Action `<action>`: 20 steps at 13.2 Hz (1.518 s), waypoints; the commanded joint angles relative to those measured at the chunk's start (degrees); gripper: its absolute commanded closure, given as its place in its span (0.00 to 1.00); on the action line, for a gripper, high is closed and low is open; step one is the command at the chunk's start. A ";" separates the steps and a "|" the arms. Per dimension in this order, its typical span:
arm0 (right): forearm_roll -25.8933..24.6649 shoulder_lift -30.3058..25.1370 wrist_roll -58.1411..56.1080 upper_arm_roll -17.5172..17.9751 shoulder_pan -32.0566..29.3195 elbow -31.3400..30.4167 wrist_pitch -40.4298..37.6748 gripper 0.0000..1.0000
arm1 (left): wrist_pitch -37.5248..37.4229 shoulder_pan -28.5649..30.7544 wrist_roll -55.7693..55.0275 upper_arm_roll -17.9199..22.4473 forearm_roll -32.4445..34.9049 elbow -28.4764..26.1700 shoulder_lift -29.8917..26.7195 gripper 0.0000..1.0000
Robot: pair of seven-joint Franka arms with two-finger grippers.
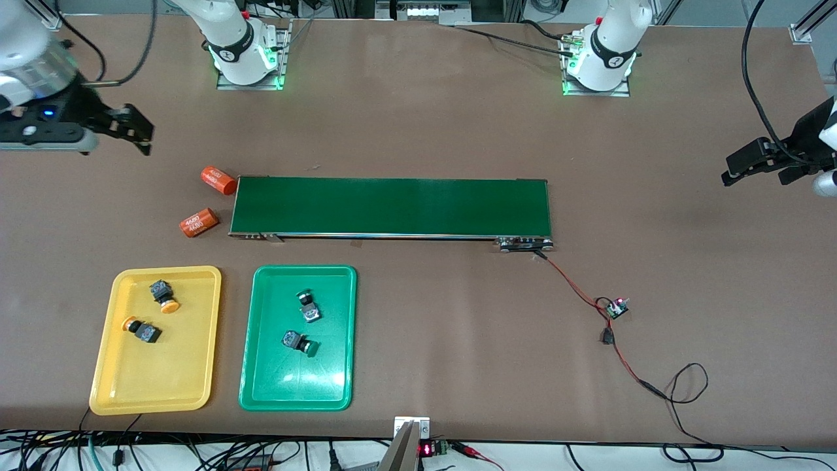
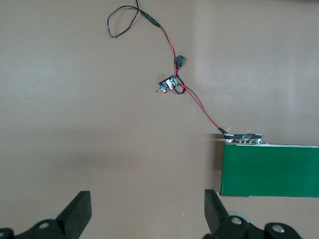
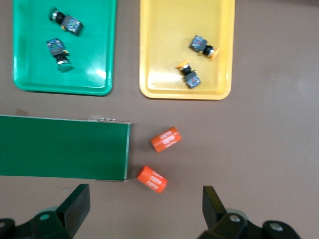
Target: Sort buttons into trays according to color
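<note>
Two yellow-orange buttons (image 1: 163, 296) (image 1: 142, 330) lie in the yellow tray (image 1: 153, 379). Two green buttons (image 1: 308, 307) (image 1: 298, 343) lie in the green tray (image 1: 294, 383) beside it. The right wrist view shows the same: yellow tray (image 3: 164, 50) with its pair of buttons (image 3: 203, 46) (image 3: 189, 74), green tray (image 3: 65, 82) with its pair (image 3: 67, 21) (image 3: 59, 52). My right gripper (image 1: 140, 131) (image 3: 147, 204) hangs open and empty over bare table by the orange cylinders. My left gripper (image 1: 735, 169) (image 2: 148, 209) is open and empty over the table at the left arm's end.
A long dark-green conveyor belt (image 1: 392, 206) lies across the middle, farther from the front camera than the trays. Two orange "4680" cylinders (image 1: 218, 180) (image 1: 198, 222) lie at its right-arm end. A red-black wire runs from the belt to a small circuit board (image 1: 616, 307).
</note>
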 commanded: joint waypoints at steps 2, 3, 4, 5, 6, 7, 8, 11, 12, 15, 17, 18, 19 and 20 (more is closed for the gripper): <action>0.32 1.78 -7.03 0.81 -4.97 7.00 -5.77 0.00 | 0.38 0.19 1.03 -0.09 0.38 0.50 -0.29 0.00; 0.15 2.31 -6.51 0.73 -5.16 8.14 -7.79 0.00 | 0.46 0.28 1.03 -0.09 0.38 1.38 0.50 0.00; 0.15 2.66 -6.33 0.73 -5.16 8.33 -8.07 0.00 | 0.46 0.28 1.03 -0.01 0.38 2.08 1.03 0.00; 0.15 2.66 -6.15 0.64 -5.07 7.98 -8.07 0.00 | 0.46 0.37 1.03 -0.01 0.38 2.44 1.47 0.00; 0.32 2.84 -6.06 0.64 -5.33 7.81 -7.99 0.00 | 0.46 0.37 1.03 -0.01 0.38 2.53 1.56 0.00; 1.02 3.27 -6.41 0.64 -6.12 7.80 -7.99 0.00 | 0.46 0.37 1.03 -0.01 0.38 2.53 1.65 0.00; 2.07 3.37 -7.11 0.64 -7.08 7.80 -7.81 0.00 | 0.46 0.46 1.03 -0.01 0.38 2.53 2.08 0.00; 2.26 3.54 -7.29 0.64 -7.18 7.80 -8.07 0.00 | 0.46 0.54 0.94 0.17 0.38 3.14 2.87 0.00; 2.26 3.98 -7.29 0.64 -7.00 7.89 -7.99 0.00 | 0.46 0.54 0.94 0.26 0.38 3.32 3.14 0.00; 2.26 4.77 -7.56 1.16 -7.18 8.24 -8.07 0.00 | 0.64 0.54 0.85 0.34 0.38 3.58 3.23 0.00; 2.26 4.60 -7.56 0.64 -6.22 8.86 -8.16 0.00 | 0.73 0.37 0.68 0.17 1.07 3.58 3.32 0.00; 2.26 4.51 -7.47 0.55 -5.34 9.03 -8.16 0.00 | 0.73 0.37 0.41 -0.09 2.91 3.58 3.23 0.00; 2.26 4.42 -7.38 0.38 -4.46 8.95 -8.16 0.00 | 0.73 -0.07 0.15 -0.27 3.45 3.58 2.97 0.00; 2.26 4.42 -7.29 -0.84 -3.41 8.95 -8.16 0.00 | 0.47 -0.16 -0.03 -0.36 3.28 3.49 2.62 0.00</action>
